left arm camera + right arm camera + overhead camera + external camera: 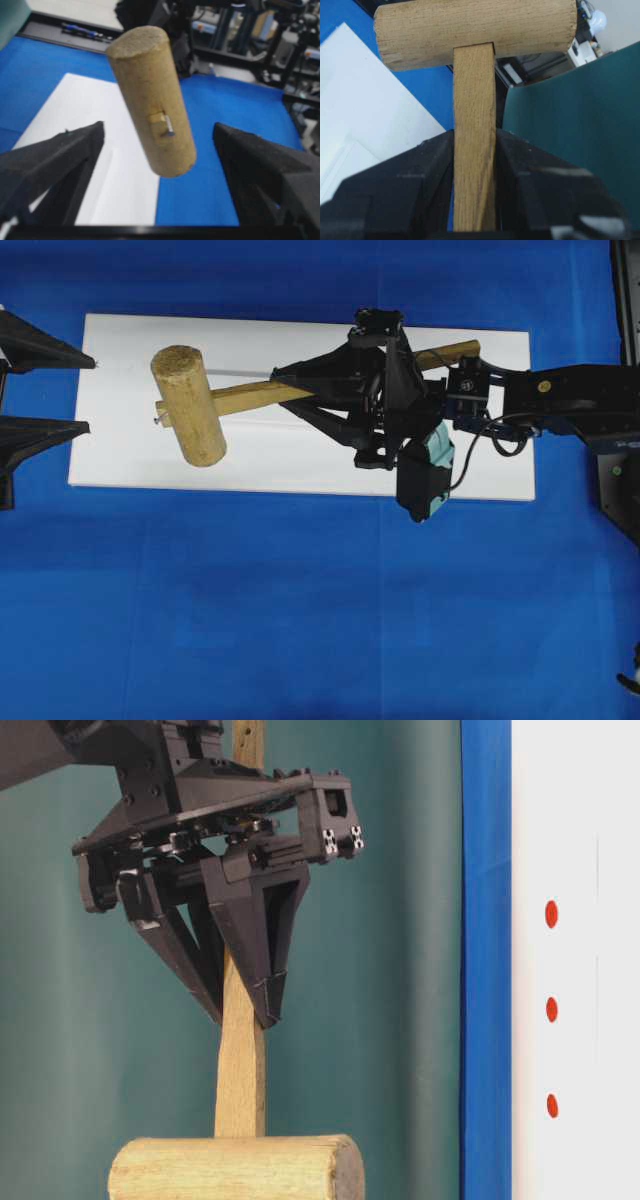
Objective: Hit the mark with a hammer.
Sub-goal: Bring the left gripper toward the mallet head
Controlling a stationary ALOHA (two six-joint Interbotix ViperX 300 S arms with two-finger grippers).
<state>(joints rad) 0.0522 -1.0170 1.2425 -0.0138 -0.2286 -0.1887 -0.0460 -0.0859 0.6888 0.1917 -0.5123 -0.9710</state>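
Clamping the handle near its middle, the right gripper (300,390) holds the hammer (190,405) above the white board's (130,455) left end. The left gripper (160,150) stands spread wide, grasping nothing. That stiff wooden hammer looks head-heavy; the middle mark (551,1010) waits.

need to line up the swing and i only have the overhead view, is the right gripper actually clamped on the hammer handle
Observer: Yes. In the right wrist view both fingers press flat against the sides of the hammer handle; the right gripper is shut on it.
Operator: is the head off the board or lying on it
Observer: Off it. The left wrist view shows the head hanging in the air above the white board.
Operator: can't find the mark from up here
Observer: The table-level view shows three red dots in a row; the mark is the middle one.
Operator: left gripper in the way?
Observer: The left gripper is open, its fingers short of the head, not touching.
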